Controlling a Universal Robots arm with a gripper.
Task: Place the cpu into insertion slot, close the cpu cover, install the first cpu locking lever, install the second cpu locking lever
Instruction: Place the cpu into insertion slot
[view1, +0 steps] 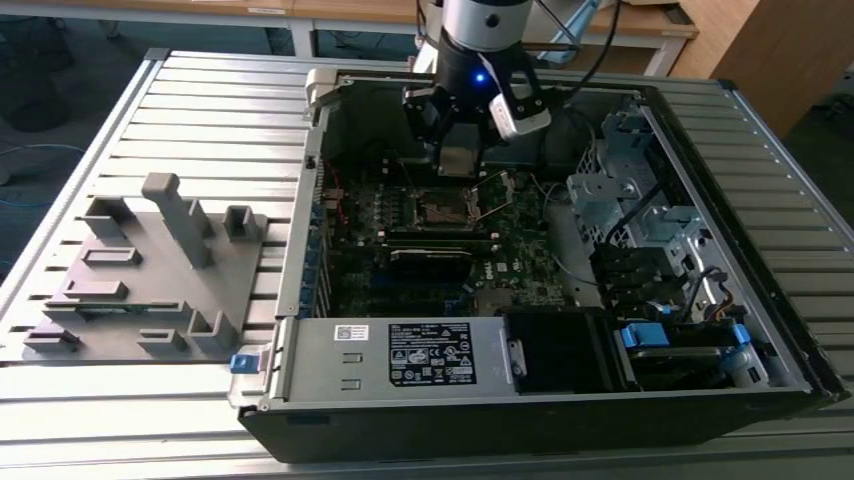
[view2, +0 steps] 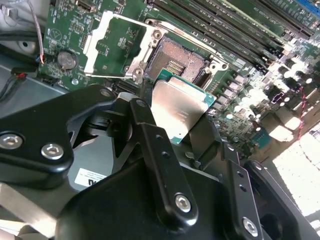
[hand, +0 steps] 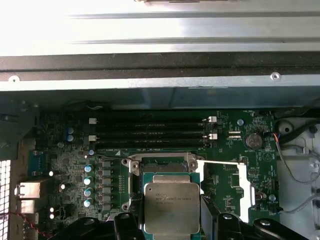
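Exterior view, upper centre: gripper (view1: 457, 168) inside computer case (view1: 534, 430), pinching cpu (view2: 180, 112) by opposite edges. Held cpu close over insertion slot (view2: 176, 59), not seated. Beside slot, cpu cover (view2: 94, 42) swung open.

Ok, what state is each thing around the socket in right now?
Small flat square silver-grey cpu: gripped, clear of the slot, not seated.
Square dark insertion slot: empty, uncovered.
Thin silver-grey metal cpu cover: swung open beside the slot.
Black gripper: shut on the cpu.
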